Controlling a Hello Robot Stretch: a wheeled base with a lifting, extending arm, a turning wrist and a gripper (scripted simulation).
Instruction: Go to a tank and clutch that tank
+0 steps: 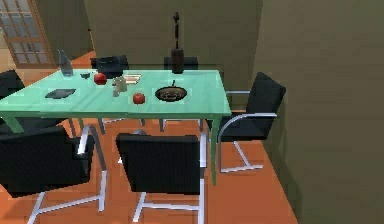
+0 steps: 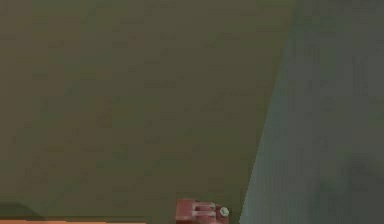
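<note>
Forward view: green glass bench (image 1: pixel 200 100) on an orange floor.
Chairs: black chairs (image 1: pixel 160 160) along the near edge, one at the right end, others at the far edge.
On bench: two red balls (image 1: pixel 99 77), dark bowl (image 1: pixel 171 94) near the middle, tall dark statue (image 1: pixel 178 50) at the far edge, clear vase (image 1: pixel 66 65) by the far left corner.
In the way: the near chairs.
Tank: cannot tell which shape it is, nor its long axis.
Fingers: state cannot be told.
Arm side view: olive wall (image 2: pixel 130 90); red-brown box (image 2: pixel 200 210) at the bottom edge.
</note>
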